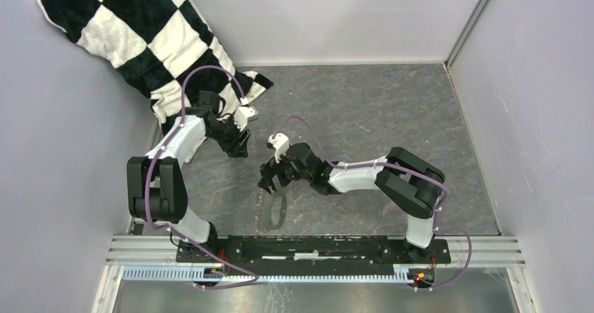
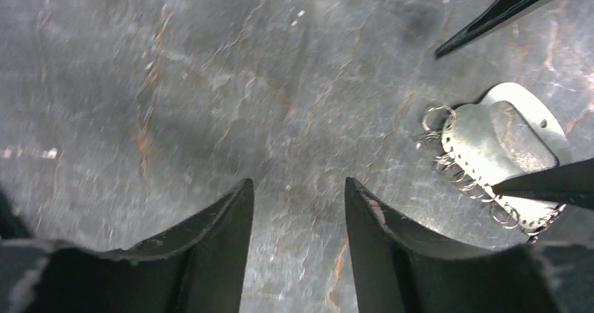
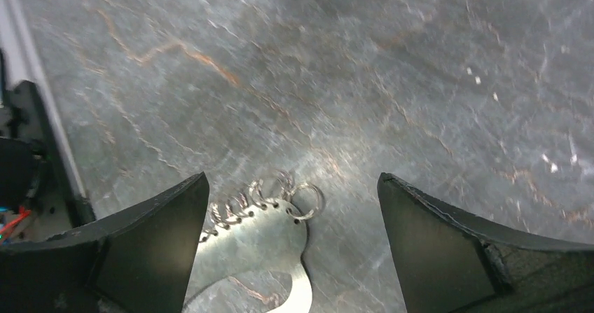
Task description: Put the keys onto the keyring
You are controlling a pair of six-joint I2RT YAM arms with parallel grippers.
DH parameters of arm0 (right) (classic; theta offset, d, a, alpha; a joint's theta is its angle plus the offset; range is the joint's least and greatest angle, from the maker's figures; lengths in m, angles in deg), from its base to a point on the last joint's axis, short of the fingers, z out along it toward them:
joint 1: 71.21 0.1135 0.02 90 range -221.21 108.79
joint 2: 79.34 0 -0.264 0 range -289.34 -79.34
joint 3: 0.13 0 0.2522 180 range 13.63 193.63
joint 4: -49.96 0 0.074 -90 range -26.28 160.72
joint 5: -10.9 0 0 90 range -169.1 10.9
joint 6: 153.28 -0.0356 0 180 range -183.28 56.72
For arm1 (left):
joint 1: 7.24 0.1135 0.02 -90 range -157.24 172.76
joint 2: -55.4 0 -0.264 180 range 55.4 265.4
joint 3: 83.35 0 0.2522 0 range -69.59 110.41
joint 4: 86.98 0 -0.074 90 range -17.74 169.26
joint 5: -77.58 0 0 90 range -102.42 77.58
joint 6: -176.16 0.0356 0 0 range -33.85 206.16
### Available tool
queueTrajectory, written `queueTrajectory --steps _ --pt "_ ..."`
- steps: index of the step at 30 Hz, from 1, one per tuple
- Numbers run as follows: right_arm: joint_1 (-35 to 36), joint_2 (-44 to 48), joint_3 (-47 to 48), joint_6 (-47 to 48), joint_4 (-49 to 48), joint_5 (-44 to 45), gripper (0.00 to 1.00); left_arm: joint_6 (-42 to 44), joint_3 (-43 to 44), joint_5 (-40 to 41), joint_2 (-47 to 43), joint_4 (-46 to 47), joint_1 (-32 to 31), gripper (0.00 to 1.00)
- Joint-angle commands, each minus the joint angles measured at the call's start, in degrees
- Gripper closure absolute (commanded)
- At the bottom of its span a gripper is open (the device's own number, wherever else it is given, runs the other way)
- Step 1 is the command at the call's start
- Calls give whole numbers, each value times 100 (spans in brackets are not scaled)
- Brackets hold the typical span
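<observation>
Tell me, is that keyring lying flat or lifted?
Flat: the keyring rests on the table, under the right gripper, its jaws open.

A black-and-white checkered cloth (image 1: 140, 33) lies bunched at ten o'clock. It leans against the pale wall (image 1: 63, 117), and its lower end spills onto the grey, rust-veined slate mat (image 1: 392, 110). A metal rail (image 1: 490, 246) runs along six o'clock.

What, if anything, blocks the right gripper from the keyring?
Nothing visible, so probably yes, it can reach: the right gripper hangs open just above the keyring, which lies flat on the table, and the left gripper stands clear.
</observation>
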Motion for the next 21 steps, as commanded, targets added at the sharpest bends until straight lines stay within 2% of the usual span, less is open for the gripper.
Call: queueTrajectory --steps 1,2,3,4,5,6,7,8,9,11,13,14,16,19,21 --pt "233 123 643 101 1719 1289 2 -819 243 810 -428 287 60 40" --pt "378 338 657 464 1884 1984 2 -920 285 1053 -528 361 72 38" --pt "493 688 532 796 1793 2313 2 -950 347 1262 -651 392 99 34" --pt "469 1033 134 820 1271 2179 2 -950 406 1389 -767 417 152 32" --pt "299 1285 -218 283 708 2038 2 -1022 449 1486 -899 482 240 30" --pt "106 1448 -444 -824 727 2192 2 -1171 460 1586 -1054 622 306 27" --pt "-112 1490 -497 -1076 802 1794 2 -1201 430 1562 -1139 714 427 25" --pt "-367 1464 -494 -848 627 965 2 -1226 382 1500 -1222 769 606 22" --pt "-467 1401 -361 -800 718 532 2 -1272 331 1445 -1292 815 694 21" --pt "-409 1210 38 -587 1405 665 2 -1366 234 1387 -1431 831 800 21" --pt "-151 758 937 -291 2733 1313 2 -1504 52 1543 -1602 958 832 20" --pt "20 525 1204 -142 3082 1524 8 -1571 -52 1685 -1693 1073 835 19" --pt "184 173 1536 -179 3298 1400 25 -1629 -208 1902 -1867 1216 839 17" --pt "279 -282 1870 -449 3496 1182 27 -1697 -383 2049 -2080 1333 850 11" --pt "342 -482 2034 -611 3713 1097 33 -1765 -481 2099 -2176 1386 856 9"
